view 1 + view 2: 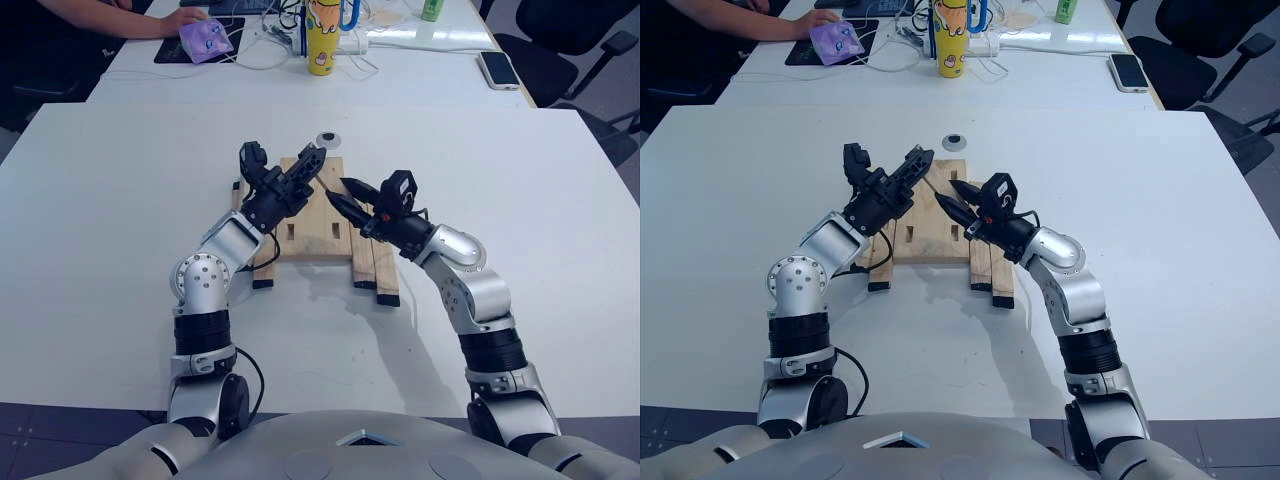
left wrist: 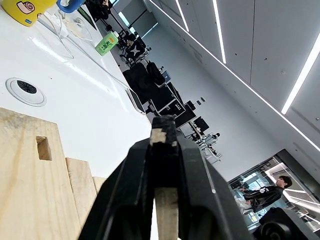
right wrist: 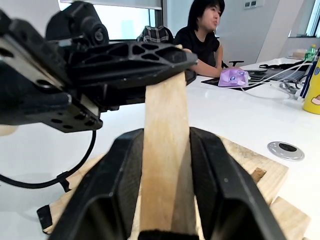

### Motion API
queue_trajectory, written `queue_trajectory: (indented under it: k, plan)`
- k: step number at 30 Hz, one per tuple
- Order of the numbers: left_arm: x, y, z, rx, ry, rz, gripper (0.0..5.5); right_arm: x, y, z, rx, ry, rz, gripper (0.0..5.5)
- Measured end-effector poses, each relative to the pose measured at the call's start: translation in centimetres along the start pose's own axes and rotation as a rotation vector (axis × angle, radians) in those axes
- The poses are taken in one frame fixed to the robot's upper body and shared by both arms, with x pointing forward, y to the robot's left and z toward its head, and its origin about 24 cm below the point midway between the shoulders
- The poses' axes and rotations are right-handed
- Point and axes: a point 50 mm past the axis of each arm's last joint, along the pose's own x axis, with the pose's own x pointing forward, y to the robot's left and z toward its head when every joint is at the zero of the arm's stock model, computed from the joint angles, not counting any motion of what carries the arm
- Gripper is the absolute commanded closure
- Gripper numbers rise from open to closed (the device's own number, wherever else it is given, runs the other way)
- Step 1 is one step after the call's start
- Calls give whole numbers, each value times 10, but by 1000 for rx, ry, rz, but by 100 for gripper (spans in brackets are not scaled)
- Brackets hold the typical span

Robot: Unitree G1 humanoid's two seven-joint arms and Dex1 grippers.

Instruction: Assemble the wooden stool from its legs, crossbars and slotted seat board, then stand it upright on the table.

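The slotted seat board (image 1: 312,236) lies flat in the middle of the white table, beside several wooden legs (image 1: 374,268) with black feet; another leg (image 1: 263,270) lies at its left side. Above the board my two grippers meet. The left gripper (image 1: 305,168) and the right gripper (image 1: 336,196) are both shut on one narrow wooden crossbar (image 3: 165,150), each at one end. In the left wrist view the crossbar (image 2: 166,210) runs up between the fingers, its end just past their tips. The bar hangs clear of the board.
A round cable grommet (image 1: 327,139) sits in the table just behind the board. On the table behind are a yellow cup (image 1: 321,45), cables, a phone (image 1: 497,68) and a purple pouch (image 1: 205,40) under a person's hand. Bare tabletop lies left, right and front.
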Motion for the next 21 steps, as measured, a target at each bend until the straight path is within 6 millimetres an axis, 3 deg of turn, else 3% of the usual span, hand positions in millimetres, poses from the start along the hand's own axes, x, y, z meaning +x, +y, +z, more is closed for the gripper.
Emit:
queue_trajectory:
  k: [7,9,13,21]
  plan:
    - [-22,10,16,159,-248,179,505,-18,-13,-15,55,157,33,228]
    - [-39,12,25,268,-356,266,505,-23,-19,-18,66,191,14,190]
    - [-66,24,18,372,-435,451,505,-27,-27,-15,69,178,-54,123]
    - [-62,36,-2,362,-368,485,505,-14,-29,-11,122,100,-145,13]
